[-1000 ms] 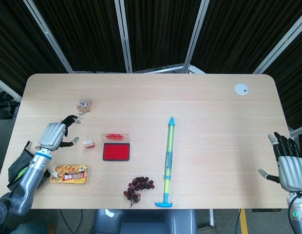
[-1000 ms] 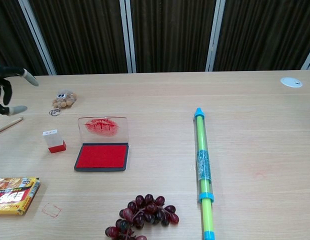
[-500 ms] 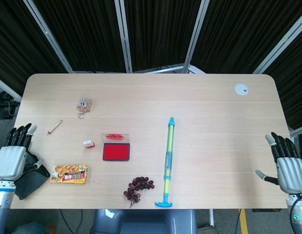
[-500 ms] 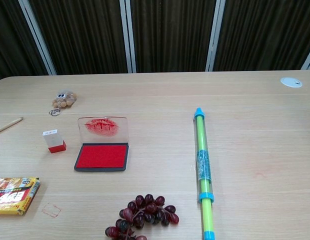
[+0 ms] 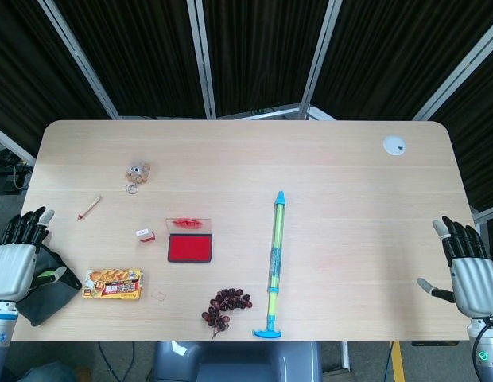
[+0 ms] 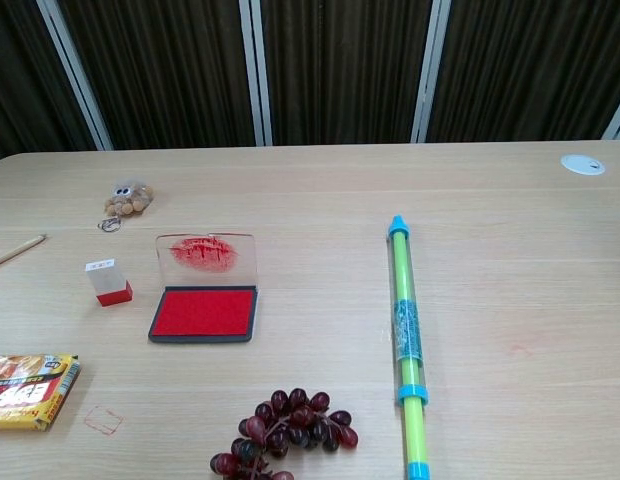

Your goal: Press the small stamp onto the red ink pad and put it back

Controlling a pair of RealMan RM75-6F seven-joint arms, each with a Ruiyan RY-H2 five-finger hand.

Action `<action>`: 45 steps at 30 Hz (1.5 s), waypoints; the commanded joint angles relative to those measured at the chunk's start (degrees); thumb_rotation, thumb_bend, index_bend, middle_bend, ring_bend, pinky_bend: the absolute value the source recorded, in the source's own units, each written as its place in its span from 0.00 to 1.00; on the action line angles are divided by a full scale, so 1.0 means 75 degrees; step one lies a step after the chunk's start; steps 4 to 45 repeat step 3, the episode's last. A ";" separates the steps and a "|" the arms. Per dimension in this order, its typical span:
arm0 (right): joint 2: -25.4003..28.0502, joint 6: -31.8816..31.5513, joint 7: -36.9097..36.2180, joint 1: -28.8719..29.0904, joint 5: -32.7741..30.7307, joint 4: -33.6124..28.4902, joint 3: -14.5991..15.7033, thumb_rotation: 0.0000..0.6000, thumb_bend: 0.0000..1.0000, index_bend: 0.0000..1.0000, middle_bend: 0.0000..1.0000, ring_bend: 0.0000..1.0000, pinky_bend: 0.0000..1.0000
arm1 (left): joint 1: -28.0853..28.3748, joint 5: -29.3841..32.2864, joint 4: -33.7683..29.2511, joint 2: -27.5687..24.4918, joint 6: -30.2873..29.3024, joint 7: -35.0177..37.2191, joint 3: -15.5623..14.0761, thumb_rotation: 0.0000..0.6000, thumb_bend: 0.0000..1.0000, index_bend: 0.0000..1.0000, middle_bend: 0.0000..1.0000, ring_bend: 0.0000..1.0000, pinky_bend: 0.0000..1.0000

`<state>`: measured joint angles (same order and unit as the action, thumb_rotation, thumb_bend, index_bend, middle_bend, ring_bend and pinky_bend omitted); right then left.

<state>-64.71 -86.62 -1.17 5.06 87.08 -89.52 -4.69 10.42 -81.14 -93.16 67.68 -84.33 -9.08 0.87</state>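
Note:
The small stamp (image 5: 145, 234) (image 6: 108, 282), white with a red base, stands upright on the table just left of the red ink pad (image 5: 189, 247) (image 6: 204, 312). The pad lies open, its clear lid (image 6: 206, 254) tipped up behind it. My left hand (image 5: 14, 261) hangs off the table's left edge, fingers apart, holding nothing. My right hand (image 5: 467, 271) sits over the table's right end, also open and empty. Neither hand shows in the chest view.
A snack packet (image 5: 112, 284) and a faint red stamp mark (image 6: 103, 420) lie in front of the stamp. A pencil (image 5: 89, 208) and a small keychain toy (image 5: 137, 170) lie behind it. Grapes (image 5: 227, 305), a green-and-blue tube (image 5: 274, 263) and a white disc (image 5: 394, 145) are further right.
My left hand has drawn back from beside the stamp to beyond the table's left edge, uncovering the pencil. The stamp and pad have not moved. The right hand is nearly still.

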 commanded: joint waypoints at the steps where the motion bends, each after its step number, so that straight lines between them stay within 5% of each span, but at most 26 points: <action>1: 0.0029 -0.0051 -0.0029 -0.0034 0.0027 -0.0048 0.0010 1.00 0.00 0.00 0.00 0.00 0.00 | 0.0000 -0.0023 -0.0023 -0.0046 0.0072 0.0093 0.0010 1.00 0.00 0.00 0.00 0.00 0.00; 45: 0.0055 -0.0071 -0.0079 -0.0056 0.0049 -0.0072 0.0030 1.00 0.00 0.00 0.00 0.00 0.00 | -0.0021 -0.0089 -0.0039 -0.0097 0.0050 0.0127 0.0015 1.00 0.00 0.00 0.00 0.00 0.00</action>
